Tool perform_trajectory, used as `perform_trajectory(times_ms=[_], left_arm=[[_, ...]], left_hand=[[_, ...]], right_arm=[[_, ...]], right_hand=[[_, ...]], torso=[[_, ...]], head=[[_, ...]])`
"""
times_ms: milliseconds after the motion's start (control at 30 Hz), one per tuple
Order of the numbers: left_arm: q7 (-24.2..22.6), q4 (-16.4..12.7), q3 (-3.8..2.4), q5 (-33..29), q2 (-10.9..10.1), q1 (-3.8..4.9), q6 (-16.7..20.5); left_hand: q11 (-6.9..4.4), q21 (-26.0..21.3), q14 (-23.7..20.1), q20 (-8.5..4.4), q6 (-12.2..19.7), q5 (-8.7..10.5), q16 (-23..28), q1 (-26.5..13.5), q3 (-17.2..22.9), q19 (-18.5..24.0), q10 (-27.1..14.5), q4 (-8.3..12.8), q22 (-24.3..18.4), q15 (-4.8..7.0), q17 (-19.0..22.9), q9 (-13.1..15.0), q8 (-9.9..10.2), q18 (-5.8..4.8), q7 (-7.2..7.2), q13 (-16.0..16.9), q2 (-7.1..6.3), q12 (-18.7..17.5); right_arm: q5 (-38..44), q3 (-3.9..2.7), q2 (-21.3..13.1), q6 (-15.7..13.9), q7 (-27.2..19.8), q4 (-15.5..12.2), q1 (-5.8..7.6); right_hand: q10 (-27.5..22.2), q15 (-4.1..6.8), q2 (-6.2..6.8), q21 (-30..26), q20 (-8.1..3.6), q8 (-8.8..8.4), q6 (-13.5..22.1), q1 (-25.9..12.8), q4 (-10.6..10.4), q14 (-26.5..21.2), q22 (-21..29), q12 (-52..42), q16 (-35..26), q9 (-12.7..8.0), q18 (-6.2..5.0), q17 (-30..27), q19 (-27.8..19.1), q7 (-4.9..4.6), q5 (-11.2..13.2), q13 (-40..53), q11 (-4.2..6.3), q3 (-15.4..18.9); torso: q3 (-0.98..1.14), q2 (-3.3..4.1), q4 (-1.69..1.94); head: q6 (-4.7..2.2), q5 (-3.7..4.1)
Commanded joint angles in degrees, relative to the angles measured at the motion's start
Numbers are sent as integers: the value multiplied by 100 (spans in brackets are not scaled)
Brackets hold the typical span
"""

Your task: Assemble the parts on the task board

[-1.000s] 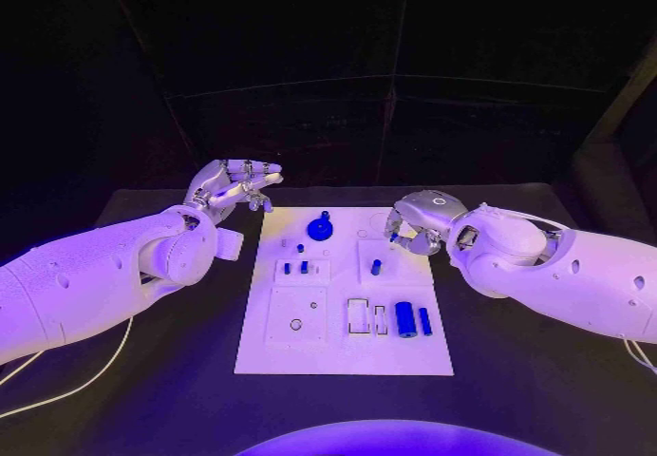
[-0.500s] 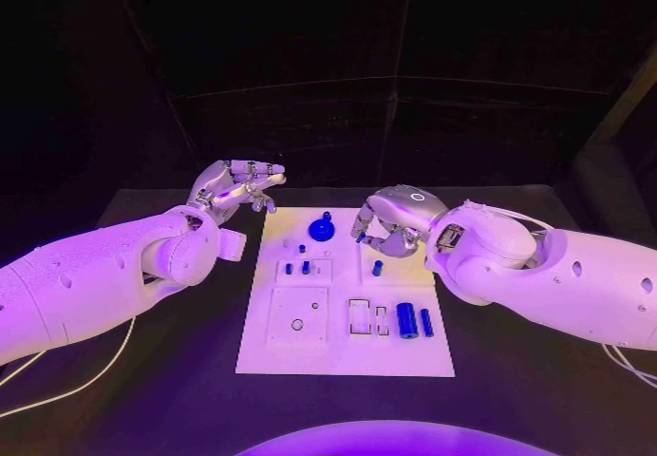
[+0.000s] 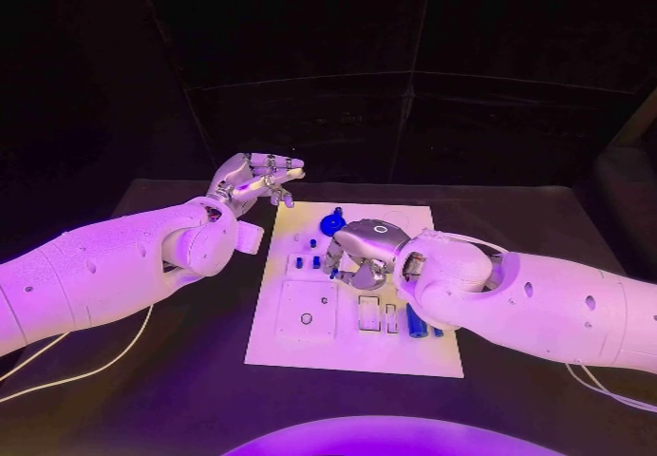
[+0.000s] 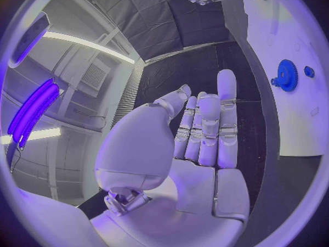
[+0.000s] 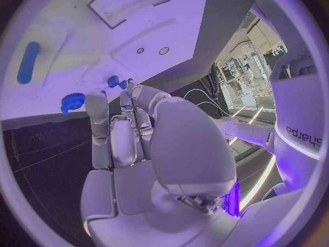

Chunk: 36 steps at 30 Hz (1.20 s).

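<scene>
Your right hand [image 3: 362, 255] hangs over the middle of the task board [image 3: 294, 347], fingers curled downward close to the small blue pegs [image 3: 309, 263] standing in the board; from the head view you cannot tell whether it grips anything, and the right wrist view shows the fingers [image 5: 109, 132] drawn together with a small blue piece held between them. Your left hand [image 3: 256, 179] sits raised just off the board's far left corner, fingers loosely bent and apart, holding nothing. The blue gear [image 3: 333, 223] lies on the board's far edge, between your two hands. A blue cylinder [image 3: 415, 319] rests beside your right forearm
</scene>
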<state>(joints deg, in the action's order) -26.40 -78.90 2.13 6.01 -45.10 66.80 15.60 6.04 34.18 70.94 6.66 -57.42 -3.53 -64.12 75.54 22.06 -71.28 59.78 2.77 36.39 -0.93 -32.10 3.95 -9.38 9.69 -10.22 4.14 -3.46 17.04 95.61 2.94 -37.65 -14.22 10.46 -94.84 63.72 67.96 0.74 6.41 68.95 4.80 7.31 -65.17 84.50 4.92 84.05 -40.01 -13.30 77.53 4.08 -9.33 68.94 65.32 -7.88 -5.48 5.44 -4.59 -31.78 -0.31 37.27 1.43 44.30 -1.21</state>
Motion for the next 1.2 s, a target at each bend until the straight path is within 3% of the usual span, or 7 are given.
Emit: perform_trajectory(times_ms=[33,400,600,1200], left_arm=[[-24,-10,-6,-22,26,13,-63],[-24,1,-6,-22,48,15,-79],[-15,15,-6,-22,58,15,-93],[13,54,-6,-22,68,15,-109]], left_hand=[[7,-28,-37,3,-4,28,23,52,7,32,-43,38,-7,-18,3,3,-31,78,8,-9,3,28],[9,-30,-40,3,1,28,23,61,3,32,-48,47,-9,-19,5,1,-32,77,6,-9,-2,32],[12,-35,-47,2,17,28,24,77,-5,32,-60,66,-12,-20,12,-3,-29,77,0,-10,-16,38],[17,-37,-47,3,31,28,19,81,-10,32,-69,73,-14,-22,5,-6,-25,76,-7,-11,-23,41]], right_arm=[[17,18,120,276,-161,133,-56],[118,45,368,323,-186,393,-216],[147,47,438,326,-205,469,-238],[153,49,446,436,-278,465,-262]], right_hand=[[83,19,2,4,11,-25,-1,-71,1,227,10,-14,20,-6,29,-2,-31,-27,-1,15,65,-43],[66,15,-5,1,16,-36,13,-85,6,223,25,-8,11,-9,26,-19,-47,-33,-9,13,59,-52],[59,12,-6,1,17,-41,20,-93,7,223,28,-5,13,-10,25,-16,-52,-36,-11,11,57,-54],[47,8,-11,1,22,-48,29,-109,7,221,33,-2,11,-11,24,-21,-60,-42,-14,10,52,-57]], torso=[[4,-1,1],[16,1,-11],[8,-1,-10],[8,1,-8]], head=[[23,-38],[52,-114],[66,-129],[85,-143]])
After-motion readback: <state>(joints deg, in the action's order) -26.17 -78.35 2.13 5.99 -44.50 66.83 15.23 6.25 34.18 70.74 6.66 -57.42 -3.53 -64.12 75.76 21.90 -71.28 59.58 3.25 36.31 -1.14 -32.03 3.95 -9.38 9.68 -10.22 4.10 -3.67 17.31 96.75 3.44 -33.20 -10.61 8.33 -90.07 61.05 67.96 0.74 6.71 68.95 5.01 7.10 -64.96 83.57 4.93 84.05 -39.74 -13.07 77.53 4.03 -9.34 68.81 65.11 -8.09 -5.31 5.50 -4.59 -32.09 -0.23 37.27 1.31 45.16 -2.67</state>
